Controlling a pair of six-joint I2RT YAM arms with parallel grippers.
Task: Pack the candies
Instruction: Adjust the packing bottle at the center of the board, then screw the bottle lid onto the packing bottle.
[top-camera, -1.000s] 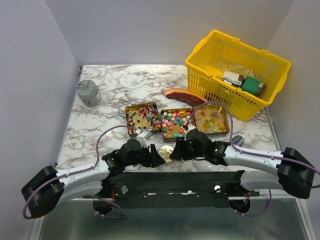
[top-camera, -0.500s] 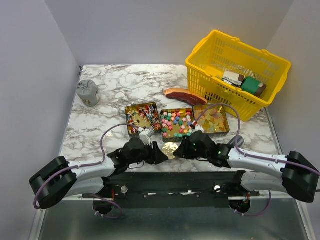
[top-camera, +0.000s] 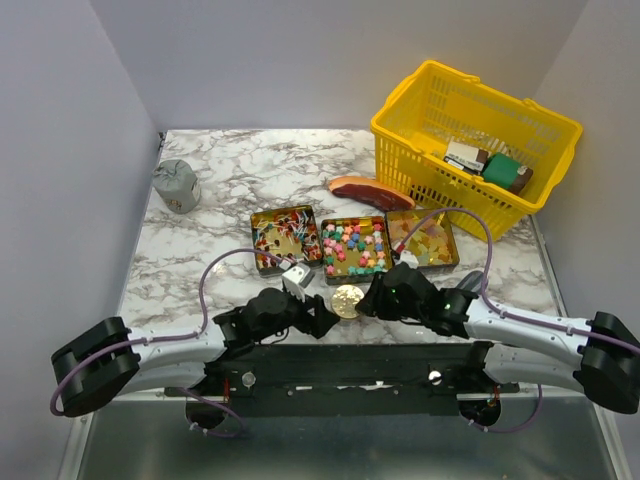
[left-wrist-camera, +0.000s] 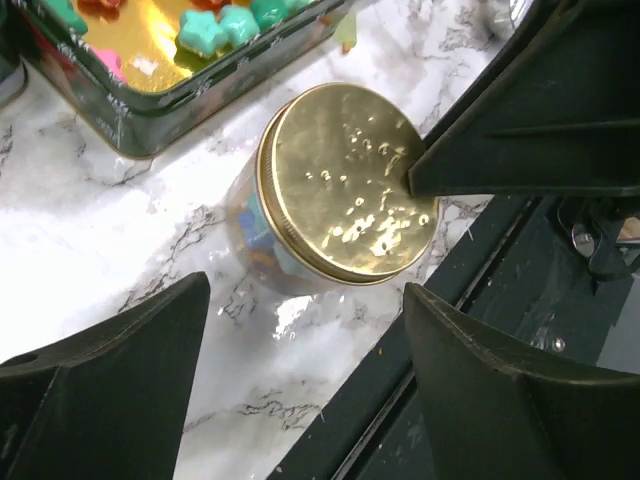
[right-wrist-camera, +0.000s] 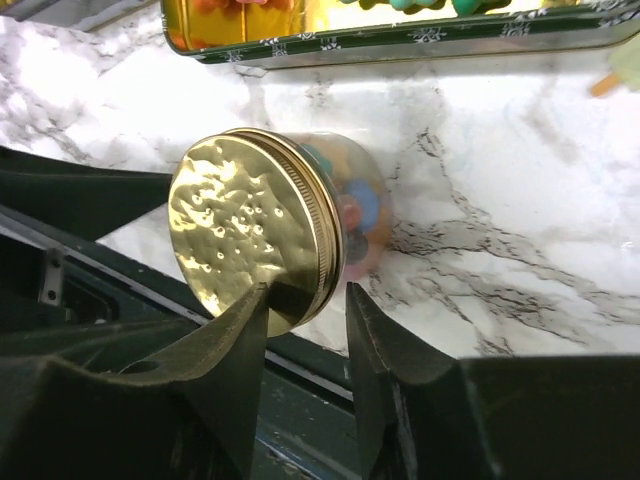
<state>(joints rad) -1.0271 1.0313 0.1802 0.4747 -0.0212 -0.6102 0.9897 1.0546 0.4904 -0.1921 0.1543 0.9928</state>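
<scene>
A glass jar with a gold lid (top-camera: 347, 300) stands near the table's front edge, with coloured candies (right-wrist-camera: 360, 205) showing through its glass. My right gripper (right-wrist-camera: 305, 305) is partly open around the lid's rim (right-wrist-camera: 325, 250), one finger on the lid's face. My left gripper (left-wrist-camera: 305, 310) is wide open just short of the jar (left-wrist-camera: 345, 180) and holds nothing. Behind the jar, three open tins hold more candies: wrapped pieces (top-camera: 285, 236), pastel stars (top-camera: 353, 246) and yellow-orange pieces (top-camera: 423, 240).
A yellow basket (top-camera: 540, 125) with boxed packets stands at the back right, with a reddish-brown slab (top-camera: 368, 190) lying beside it. At the far left sits a grey pouch (top-camera: 176, 186). The black base rail (top-camera: 350, 360) runs just in front of the jar.
My left gripper has opened, let go of the jar and drawn back a little. The jar has shifted slightly right, with the right gripper on its lid.
</scene>
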